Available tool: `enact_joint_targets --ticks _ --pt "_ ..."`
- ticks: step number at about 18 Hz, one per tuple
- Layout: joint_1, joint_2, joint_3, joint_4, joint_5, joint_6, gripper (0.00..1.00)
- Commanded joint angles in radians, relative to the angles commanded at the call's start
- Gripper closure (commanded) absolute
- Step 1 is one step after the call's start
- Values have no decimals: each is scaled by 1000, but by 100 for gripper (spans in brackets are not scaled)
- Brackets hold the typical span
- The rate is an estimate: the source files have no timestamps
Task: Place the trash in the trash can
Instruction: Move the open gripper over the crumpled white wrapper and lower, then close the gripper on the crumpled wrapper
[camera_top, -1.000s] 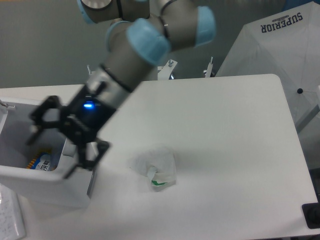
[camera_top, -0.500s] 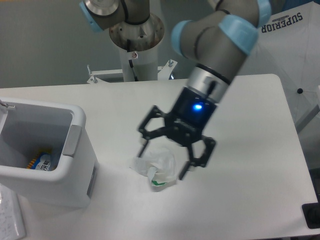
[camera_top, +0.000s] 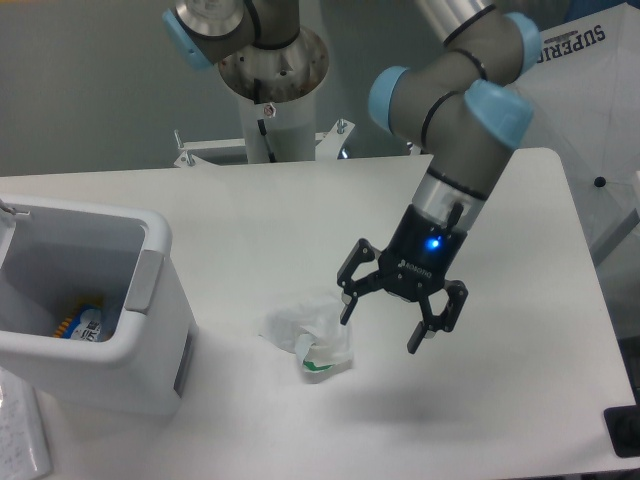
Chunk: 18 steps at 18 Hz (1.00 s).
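Jaws spread — crumpled translucent wrapper (camera_top: 308, 338) beside.

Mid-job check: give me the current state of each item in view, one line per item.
gripper: open, empty, hanging just right of the wrapper.
wrapper: crumpled, lying on the table, not gripped.
bottle: already inside the trash can, only partly visible.
trash can: upright, open-topped, at the table's left edge.
table: white.
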Motion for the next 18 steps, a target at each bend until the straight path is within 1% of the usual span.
enact_joint_targets --ticks 2,5,8,9,11,13,15,16,18 --pt "-9 -6 -14 -3 78 3 0" --pt "-61 -38 -43 -3 138 0 0" --pt "-123 -58 -66 -5 252 0 0" --pt "-147 -64 -74 -20 275 -2 0" --pt "-167 -72 -78 -40 284 -5 0" --pt "-173 -72 -80 -44 284 -11 0" --pt "-178 -72 -95 -43 296 -17 0" --pt "-184 -75 -97 -41 319 -21 0" --pt "-204 -104 -88 -41 390 -34 0"
